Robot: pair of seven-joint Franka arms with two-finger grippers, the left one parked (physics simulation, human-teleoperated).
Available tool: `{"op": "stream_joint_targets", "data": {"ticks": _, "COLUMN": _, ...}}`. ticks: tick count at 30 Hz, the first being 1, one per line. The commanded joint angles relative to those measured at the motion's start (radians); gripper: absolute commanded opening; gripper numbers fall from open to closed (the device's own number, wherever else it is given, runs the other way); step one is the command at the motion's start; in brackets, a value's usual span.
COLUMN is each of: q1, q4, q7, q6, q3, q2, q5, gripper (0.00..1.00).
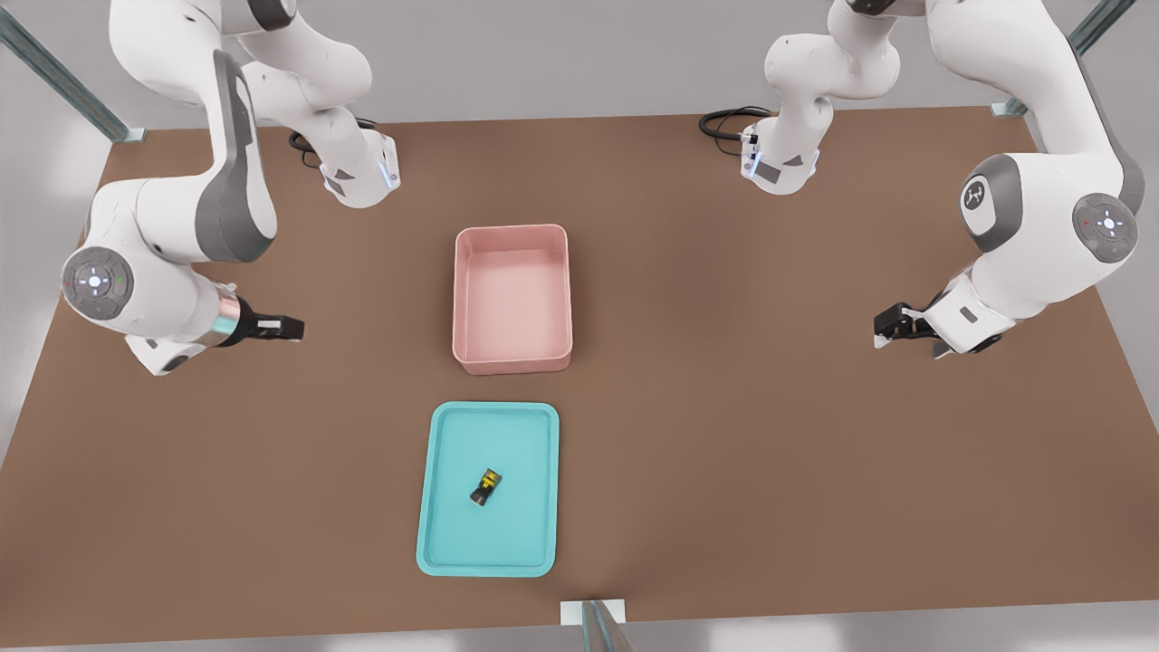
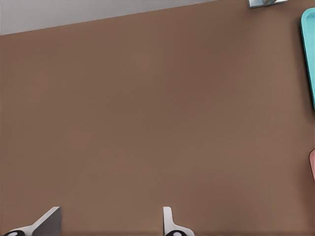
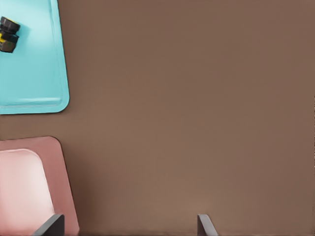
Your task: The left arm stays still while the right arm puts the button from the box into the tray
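The button (image 1: 486, 487) lies on its side inside the turquoise tray (image 1: 493, 408), near its middle, dark with a yellow cap. The pink box (image 1: 512, 308) stands just behind the tray and has nothing in it. My gripper (image 1: 292, 328) hangs over bare table at the front view's left, well apart from box and tray, open and holding nothing. In the right wrist view its dark fingertips (image 3: 49, 227) are spread wide over the brown table, beside a corner of the box (image 3: 29, 187), with the tray (image 3: 34, 88) and the button (image 3: 8, 34) beyond.
The parked arm (image 1: 996, 272) sits at the front view's right. Both arm bases and black cables (image 1: 724, 122) stand along the table's back edge. A small metal bracket (image 1: 593, 616) marks the front edge. Brown tabletop surrounds the box and tray.
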Motion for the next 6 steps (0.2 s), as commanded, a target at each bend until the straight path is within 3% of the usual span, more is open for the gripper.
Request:
{"op": "stream_joint_targets", "data": {"ticks": 1, "q1": -0.021, "q4": -0.001, "q7": -0.141, "q6": -0.034, "q3": -0.006, "q2": 0.000, "q5": -0.007, "gripper": 1.00}}
{"op": "stream_joint_targets", "data": {"ticks": 6, "q1": -0.066, "q4": 0.002, "q7": -0.144, "q6": -0.073, "q3": -0.009, "q2": 0.008, "q5": -0.008, "gripper": 1.00}}
